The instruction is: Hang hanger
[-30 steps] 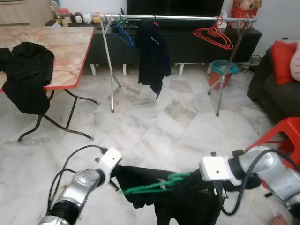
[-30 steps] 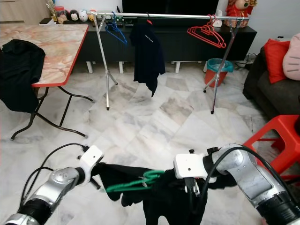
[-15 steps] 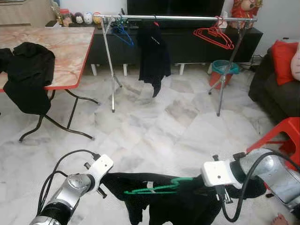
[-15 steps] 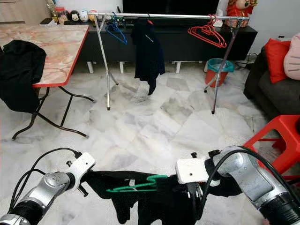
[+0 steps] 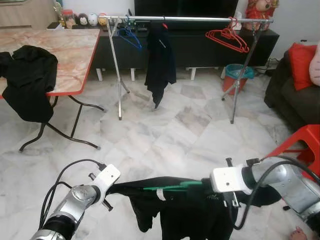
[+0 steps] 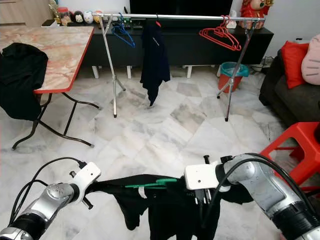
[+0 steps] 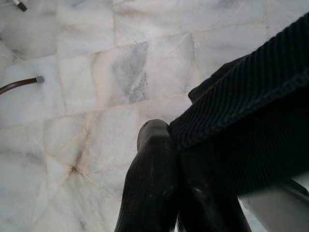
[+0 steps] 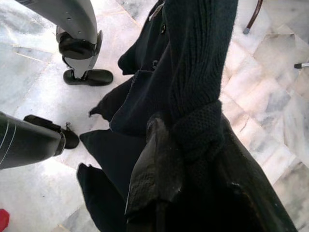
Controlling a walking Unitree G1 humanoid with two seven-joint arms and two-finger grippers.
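Observation:
A green hanger [image 5: 170, 188] lies level inside the collar of a black knit garment [image 5: 175, 212], which is stretched between my two grippers high above the marble floor. My left gripper [image 5: 114, 188] is shut on one end of the garment, its fingers [image 7: 150, 179] pinching the ribbed cloth. My right gripper [image 5: 222, 196] is shut on the other end, with fabric bunched over its fingers [image 8: 159, 164]. Far ahead stands a metal clothes rack [image 5: 200, 19] carrying blue hangers [image 5: 131, 35], a hung black top [image 5: 160, 62] and red hangers [image 5: 227, 36].
A folding table [image 5: 70, 55] with a red edge stands at the left, a black garment [image 5: 30, 80] draped over it. A red stool [image 5: 300, 145] and a dark sofa [image 5: 292, 92] are at the right. A teal bin [image 5: 235, 75] sits behind the rack.
The garment has been drawn tighter between my grippers and the green hanger has gone from tilted to level. The black top on the rack has swung to a narrower profile.

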